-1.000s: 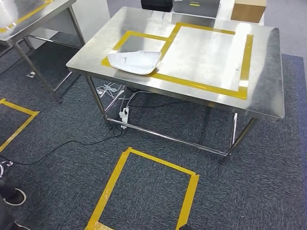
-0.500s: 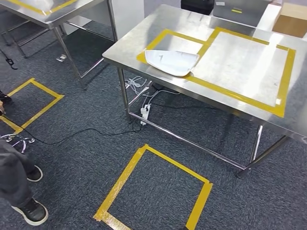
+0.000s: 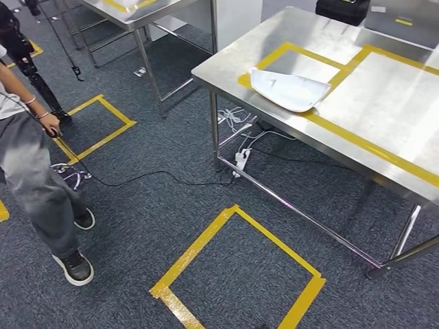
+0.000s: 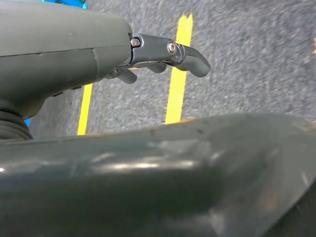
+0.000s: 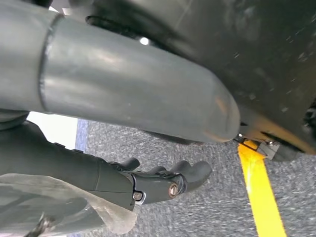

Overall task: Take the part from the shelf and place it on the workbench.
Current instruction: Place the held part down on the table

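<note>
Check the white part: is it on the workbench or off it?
On it. The white part lies flat on the workbench, across the yellow tape near its edge.

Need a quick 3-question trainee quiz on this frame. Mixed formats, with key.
1. True or false: the white part lies on the steel table.
2. Where is the power strip? A) on the tabletop B) on the carpet under the table C) inside the taped floor square
3. Fill in: in the head view, the person stands on the ____ side of the picture.

Key: 1 true; 2 B; 3 left.
</note>
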You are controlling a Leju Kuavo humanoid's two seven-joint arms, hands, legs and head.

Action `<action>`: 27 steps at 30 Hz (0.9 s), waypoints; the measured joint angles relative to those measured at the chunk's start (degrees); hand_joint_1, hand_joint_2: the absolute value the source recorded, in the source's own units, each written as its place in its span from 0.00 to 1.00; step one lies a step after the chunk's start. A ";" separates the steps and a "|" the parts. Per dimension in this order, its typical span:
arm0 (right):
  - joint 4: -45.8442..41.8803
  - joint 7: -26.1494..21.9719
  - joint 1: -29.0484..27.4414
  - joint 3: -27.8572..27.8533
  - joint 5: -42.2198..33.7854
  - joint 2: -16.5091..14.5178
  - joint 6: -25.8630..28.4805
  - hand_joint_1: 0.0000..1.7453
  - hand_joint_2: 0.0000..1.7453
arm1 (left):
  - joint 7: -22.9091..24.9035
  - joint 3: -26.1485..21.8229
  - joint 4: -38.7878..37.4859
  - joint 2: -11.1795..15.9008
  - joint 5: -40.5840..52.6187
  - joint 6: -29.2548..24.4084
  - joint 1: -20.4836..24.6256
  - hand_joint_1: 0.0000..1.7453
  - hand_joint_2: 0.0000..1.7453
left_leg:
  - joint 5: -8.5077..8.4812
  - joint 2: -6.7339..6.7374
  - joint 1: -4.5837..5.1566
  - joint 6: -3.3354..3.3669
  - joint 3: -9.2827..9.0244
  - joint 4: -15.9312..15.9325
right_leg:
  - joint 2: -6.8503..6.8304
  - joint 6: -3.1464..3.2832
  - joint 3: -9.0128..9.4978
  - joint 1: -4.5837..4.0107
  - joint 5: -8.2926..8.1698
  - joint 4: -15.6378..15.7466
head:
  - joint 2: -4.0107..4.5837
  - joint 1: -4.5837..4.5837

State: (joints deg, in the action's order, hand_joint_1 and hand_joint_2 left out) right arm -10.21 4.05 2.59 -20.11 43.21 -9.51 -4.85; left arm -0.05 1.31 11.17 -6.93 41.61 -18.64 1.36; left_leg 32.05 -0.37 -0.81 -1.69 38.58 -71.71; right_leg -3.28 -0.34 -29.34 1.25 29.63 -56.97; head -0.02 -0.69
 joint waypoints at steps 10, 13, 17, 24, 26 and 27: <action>-0.02 0.34 0.62 0.02 0.09 -0.04 -0.35 0.00 0.00 | 0.15 0.29 -0.02 0.09 0.13 0.16 0.04 0.00 0.00 | -5.31 1.35 0.56 3.23 -6.45 14.28 | 1.12 -2.44 -1.79 -0.05 4.36 -5.21 | 0.00 -0.44; -0.02 0.49 0.26 0.02 0.17 -0.04 -0.49 0.00 0.00 | 0.20 0.32 -0.02 0.00 0.17 0.34 0.30 0.00 0.00 | -5.44 -0.70 0.79 3.69 -6.25 14.25 | 3.10 -2.26 -7.16 -0.16 8.28 -15.85 | 0.00 -0.62; -0.02 0.52 0.15 0.02 0.26 -0.01 -0.67 0.00 0.00 | 0.29 0.34 -0.02 -0.04 0.26 0.39 0.22 0.00 0.00 | -5.36 -3.80 0.87 3.55 -6.20 13.81 | 5.27 -1.82 -4.53 0.00 1.96 -8.00 | 0.00 -0.62; 0.02 0.71 0.26 0.02 0.33 -0.01 -1.05 0.00 0.00 | 0.34 0.62 -0.04 -0.03 0.53 0.52 0.23 0.00 0.00 | -4.43 -5.01 0.58 1.29 -3.94 11.08 | 6.21 -0.60 -1.19 0.23 -0.08 -1.25 | 0.00 -0.31; 0.02 0.70 0.20 0.02 0.36 0.00 -1.26 0.00 0.00 | 0.40 0.71 -0.04 -0.02 0.80 0.58 0.39 0.00 0.00 | -1.11 -1.58 0.67 0.79 -1.16 4.99 | 4.26 -0.16 -1.00 0.12 -0.03 -1.10 | 0.00 0.02; 0.02 0.74 0.15 0.02 0.37 0.01 -1.33 0.00 0.00 | 0.42 0.74 -0.04 -0.02 0.90 0.60 0.47 0.00 0.00 | 0.60 -0.78 0.57 0.58 0.63 1.15 | 3.25 -0.03 -0.98 0.02 0.07 -1.11 | 0.00 0.09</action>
State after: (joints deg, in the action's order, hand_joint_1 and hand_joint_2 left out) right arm -10.19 4.79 2.74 -20.09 43.58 -9.51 -6.19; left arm 0.37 2.05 11.13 -6.95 42.51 -18.04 1.84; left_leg 32.65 -1.15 -0.24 -1.11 39.20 -70.56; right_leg -0.03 -0.37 -30.33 1.27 29.70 -58.08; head -0.02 -0.60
